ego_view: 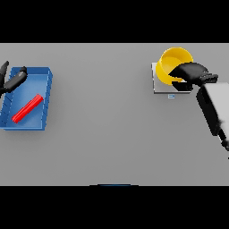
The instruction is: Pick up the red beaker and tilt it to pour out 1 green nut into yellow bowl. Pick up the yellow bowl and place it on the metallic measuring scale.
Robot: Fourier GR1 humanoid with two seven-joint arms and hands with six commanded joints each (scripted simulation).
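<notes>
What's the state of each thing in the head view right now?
yellow bowl: upright, on the metallic scale, held at its rim.
metallic scale: flat on the table, carrying the bowl.
red beaker: lying on its side in the blue tray.
blue tray: flat on the table, far left.
right hand: curled round the bowl's rim.
left hand: open, over the tray's corner.
</notes>
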